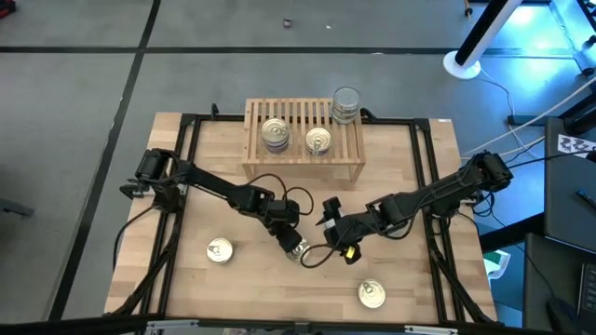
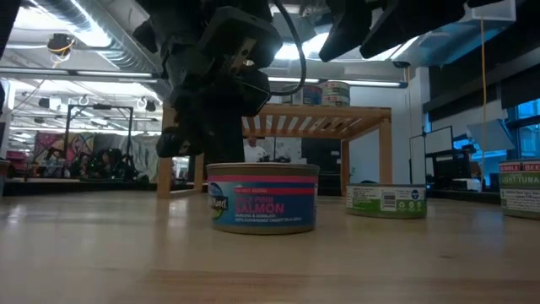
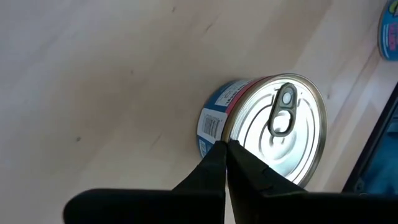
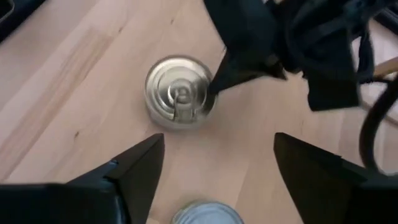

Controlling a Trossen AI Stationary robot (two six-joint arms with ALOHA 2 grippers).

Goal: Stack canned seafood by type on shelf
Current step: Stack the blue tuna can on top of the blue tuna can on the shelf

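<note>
Blue can (image 2: 263, 198) label reads "PINK SALMON"

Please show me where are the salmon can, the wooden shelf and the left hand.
salmon can (image 2: 262, 198): low view, on its blue and pink label.
wooden shelf (image 1: 300, 116): high view, on a bare slat of its top.
left hand (image 3: 225, 151): left wrist view, at the shut fingertips, by the can's rim.

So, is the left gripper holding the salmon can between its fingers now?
No. In the left wrist view the left gripper is shut, its fingertips pressed together at the rim of the salmon can, which stands on the table.
</note>
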